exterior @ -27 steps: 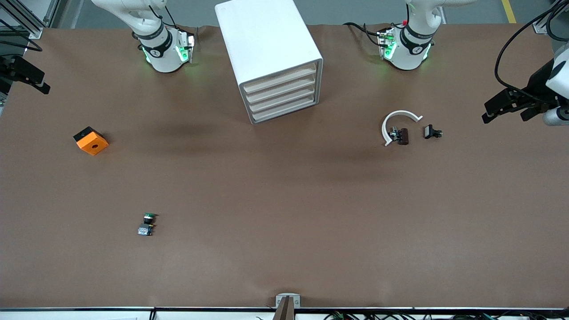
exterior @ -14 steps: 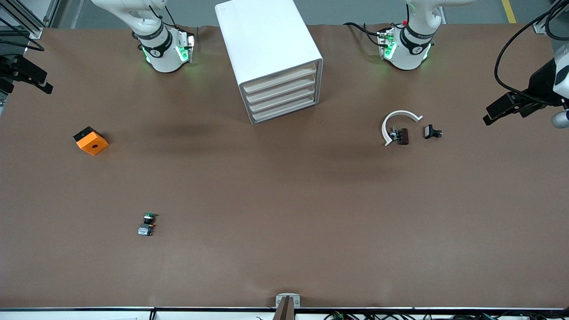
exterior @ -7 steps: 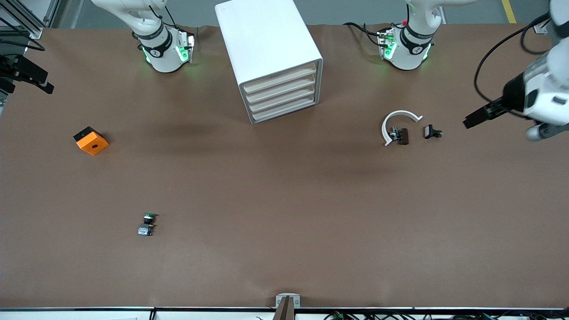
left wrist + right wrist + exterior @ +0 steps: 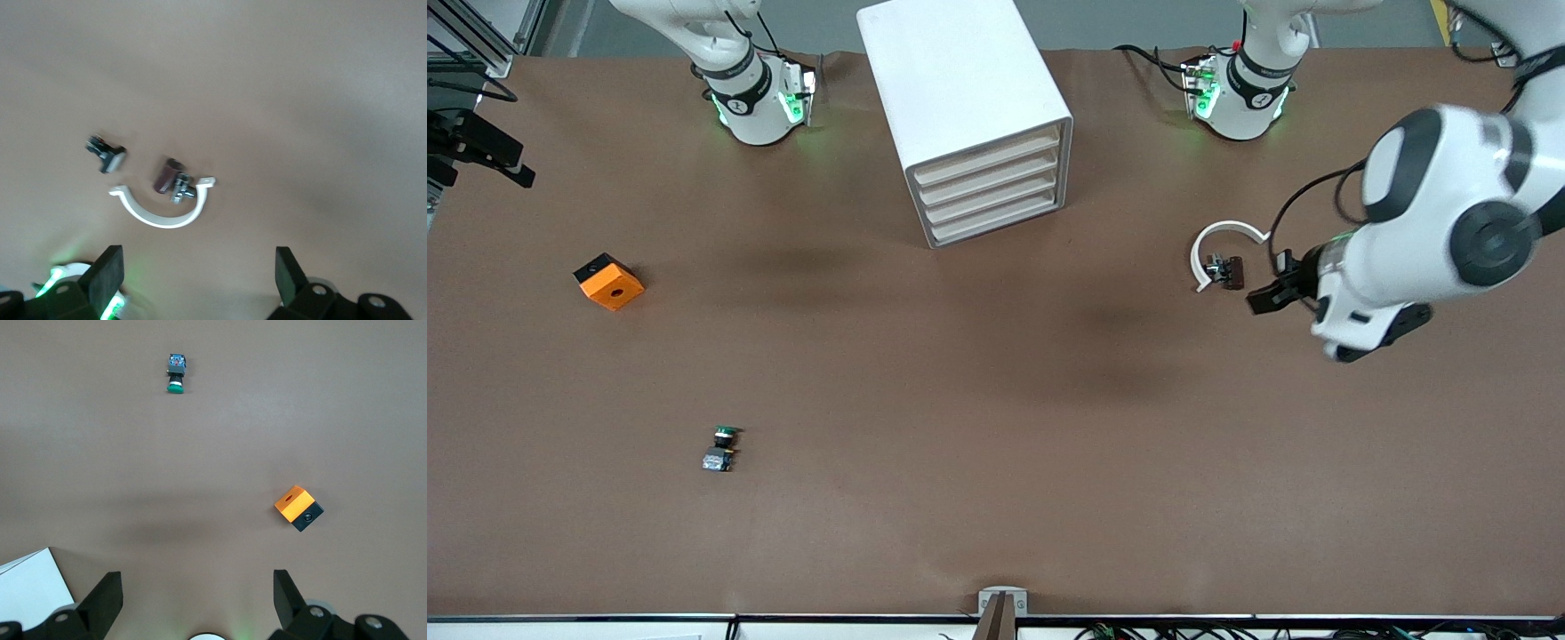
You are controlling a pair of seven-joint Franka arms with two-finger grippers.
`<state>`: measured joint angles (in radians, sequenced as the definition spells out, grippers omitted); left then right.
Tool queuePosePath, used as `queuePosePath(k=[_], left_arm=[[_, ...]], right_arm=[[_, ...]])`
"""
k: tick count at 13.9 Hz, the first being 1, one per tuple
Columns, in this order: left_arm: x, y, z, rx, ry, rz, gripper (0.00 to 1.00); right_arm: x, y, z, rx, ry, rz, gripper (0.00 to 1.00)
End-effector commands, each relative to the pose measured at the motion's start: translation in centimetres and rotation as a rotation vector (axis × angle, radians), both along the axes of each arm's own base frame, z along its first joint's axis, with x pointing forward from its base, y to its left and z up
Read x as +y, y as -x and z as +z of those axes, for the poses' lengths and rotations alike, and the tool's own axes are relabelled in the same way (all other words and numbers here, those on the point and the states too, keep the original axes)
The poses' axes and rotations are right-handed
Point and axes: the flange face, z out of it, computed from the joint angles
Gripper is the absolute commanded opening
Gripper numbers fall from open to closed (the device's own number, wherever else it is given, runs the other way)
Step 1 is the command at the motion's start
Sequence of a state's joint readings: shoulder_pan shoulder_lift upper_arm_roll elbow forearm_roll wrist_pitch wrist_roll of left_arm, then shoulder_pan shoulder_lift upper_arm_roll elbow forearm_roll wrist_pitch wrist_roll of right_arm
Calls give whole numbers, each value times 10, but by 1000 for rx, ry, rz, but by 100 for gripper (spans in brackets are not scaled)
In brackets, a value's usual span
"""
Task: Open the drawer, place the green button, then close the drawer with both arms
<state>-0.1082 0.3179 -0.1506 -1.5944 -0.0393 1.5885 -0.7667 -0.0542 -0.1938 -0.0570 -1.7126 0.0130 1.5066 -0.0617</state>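
**A:** What has changed for you since half a second ago?

**B:** Your left gripper (image 4: 1258, 300) has swung in from the right edge of the front view toward mid-right and now hangs over the black clips (image 4: 1230, 271) and the white curved piece (image 4: 1221, 244). In the left wrist view its fingers (image 4: 107, 270) stand wide apart, holding nothing. Your right gripper (image 4: 516, 173) waits at the upper left edge, and its fingers (image 4: 103, 600) are spread and empty too.

**A:** And the button?

**B:** The button (image 4: 720, 449) hasn't moved: lower left of the front view, well below the orange block (image 4: 609, 282). Its long axis runs nearly up-down in that frame, green cap toward the top, grey base toward the bottom.

**A:** The drawer?

**B:** The drawer (image 4: 996, 223) sits flush, lowest of four in the cabinet (image 4: 951, 71) at upper centre.
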Motion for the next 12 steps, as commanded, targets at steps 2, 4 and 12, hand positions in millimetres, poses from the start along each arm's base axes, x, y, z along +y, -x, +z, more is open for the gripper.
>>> queuePosePath(k=[2,4,12], left_arm=[[-50,-22,-34,17,-62,130,100],[-78,-20,-55,16,-90,205,100],[-143,-10,-137,300,-1,545,100]], right_arm=[[3,8,3,-6,-7,-11,100],[3,8,3,-6,-7,-11,100],[2,8,3,-6,-7,-13,100]])
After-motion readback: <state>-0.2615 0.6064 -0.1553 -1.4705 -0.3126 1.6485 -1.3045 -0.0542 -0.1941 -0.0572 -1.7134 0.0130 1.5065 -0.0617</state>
